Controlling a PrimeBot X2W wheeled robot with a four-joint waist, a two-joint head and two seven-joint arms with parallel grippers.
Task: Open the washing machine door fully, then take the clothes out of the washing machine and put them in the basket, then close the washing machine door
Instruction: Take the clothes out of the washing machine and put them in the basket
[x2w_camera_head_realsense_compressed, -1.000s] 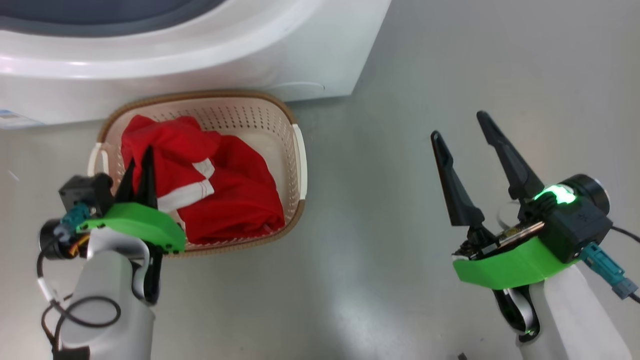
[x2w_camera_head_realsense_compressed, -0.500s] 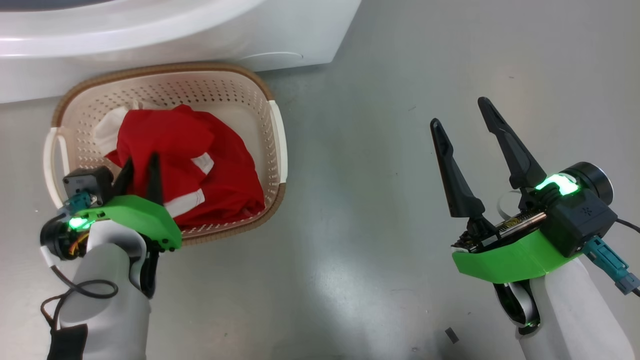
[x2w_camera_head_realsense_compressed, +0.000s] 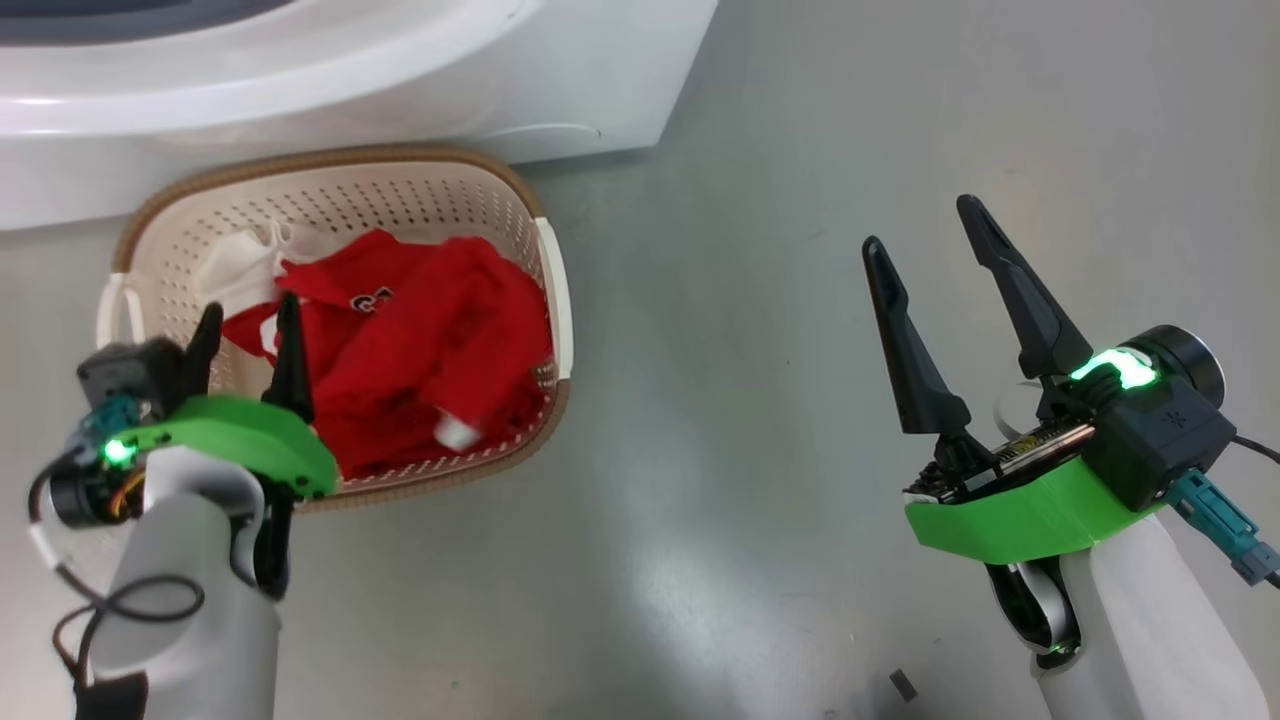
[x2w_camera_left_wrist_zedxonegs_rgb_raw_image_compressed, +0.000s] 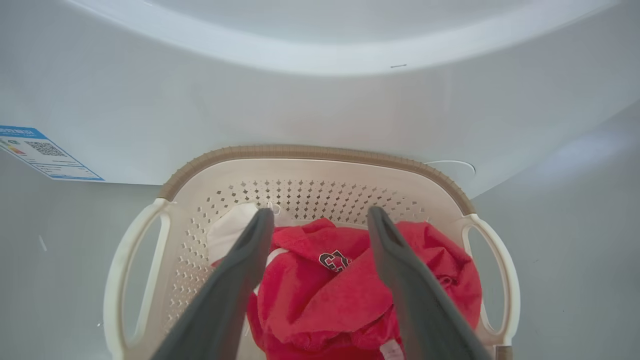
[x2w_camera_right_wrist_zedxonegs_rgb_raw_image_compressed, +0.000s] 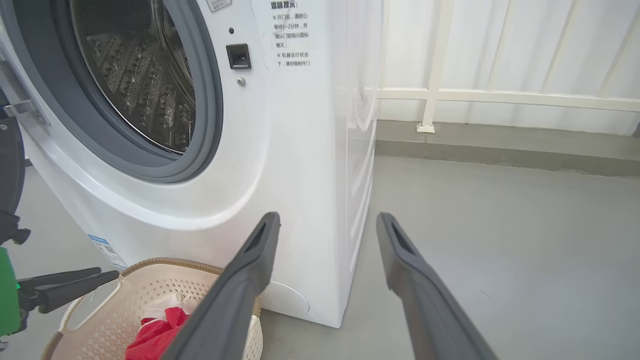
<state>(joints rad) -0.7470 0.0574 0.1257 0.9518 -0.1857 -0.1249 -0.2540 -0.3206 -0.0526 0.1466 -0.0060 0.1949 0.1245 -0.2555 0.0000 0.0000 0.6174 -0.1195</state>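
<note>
Clothes (x2w_camera_head_realsense_compressed: 420, 350) lie heaped in the basket (x2w_camera_head_realsense_compressed: 330, 160), right under and just ahead of the left pincer (x2w_camera_head_realsense_compressed: 249, 306). Its two dark fingers stand wide apart with nothing between them. Looking down along those fingers (x2w_camera_left_wrist_zedxonegs_rgb_raw_image_compressed: 235, 280), the red pile with its printed badge sits between and below them, and a small white cloth piece (x2w_camera_head_realsense_compressed: 235, 270) is tucked at the pile's far-left side, just past the left fingertip. I read this as the drop-off pose: the pincer hangs low over the basket's near rim so that a garment falls inside rather than on the floor (x2w_camera_head_realsense_compressed: 750, 400).

Beyond the tips, the basket sits just in front of the foot of the washing machine (x2w_camera_head_realsense_compressed: 300, 80), below the drum opening, which makes for a short carry. A blue label (x2w_camera_left_wrist_zedxonegs_rgb_raw_image_compressed: 40, 152) is stuck to the machine's base, off to the left of the pincer.

The right pincer (x2w_camera_head_realsense_compressed: 918, 224) is also wide and empty. It is well off to the right of the basket, over bare floor, and points at the machine's right front corner, apparently kept clear of the work. Up and to its left the grey gasket (x2w_camera_right_wrist_zedxonegs_rgb_raw_image_compressed: 200, 100) and steel drum (x2w_camera_right_wrist_zedxonegs_rgb_raw_image_compressed: 145, 85) stand uncovered. The part of the drum I can see holds no clothing, but I cannot tell about the rest. A dark curved shape (x2w_camera_right_wrist_zedxonegs_rgb_raw_image_compressed: 9, 160) at the far left may be the door swung open.

If the drum is empty, only the door closing is left. The left arm sits on that side, and I'd want it drawn back out of the door's path before the swing.
</note>
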